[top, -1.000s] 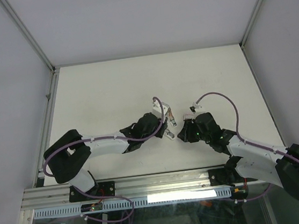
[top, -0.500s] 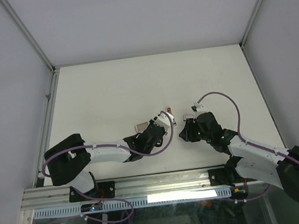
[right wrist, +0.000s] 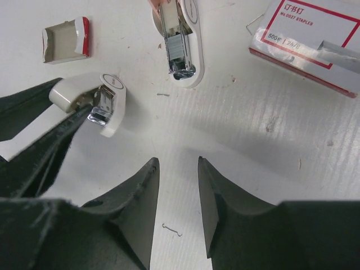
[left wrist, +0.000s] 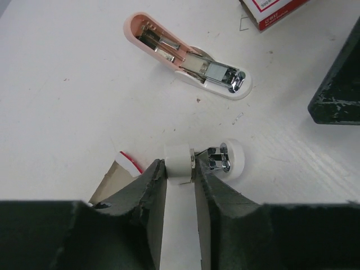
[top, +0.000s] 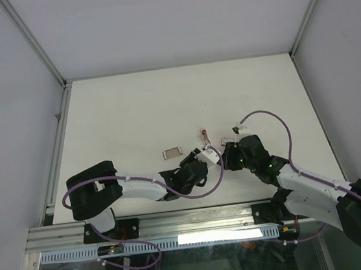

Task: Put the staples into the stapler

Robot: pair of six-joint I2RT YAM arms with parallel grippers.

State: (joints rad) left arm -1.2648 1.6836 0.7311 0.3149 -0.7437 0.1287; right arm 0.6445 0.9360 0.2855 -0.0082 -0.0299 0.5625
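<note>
White table (top: pixel 132 108) fills the top view, with pale walls around it. An empty box tray lies flat, left of both grippers and apart from them. The left gripper (top: pixel 203 153) and right gripper (top: pixel 226 150) sit close together, tips facing. The stapler (top: pixel 204 133) lies just beyond them. From here I cannot tell how wide either claw is.

Left wrist: the left gripper (left wrist: pixel 180 169) is clamped on a white part (left wrist: pixel 181 160) with a chrome end. The stapler (left wrist: pixel 185 56) lies open ahead, not touching it.

Right wrist: the right gripper (right wrist: pixel 175 169) is spread apart and holds nothing. The stapler (right wrist: pixel 177 39) lies ahead. The empty box tray is at top left. A box (right wrist: pixel 304 34) lies at top right, with a silvery strip (right wrist: pixel 340 53) on it.
</note>
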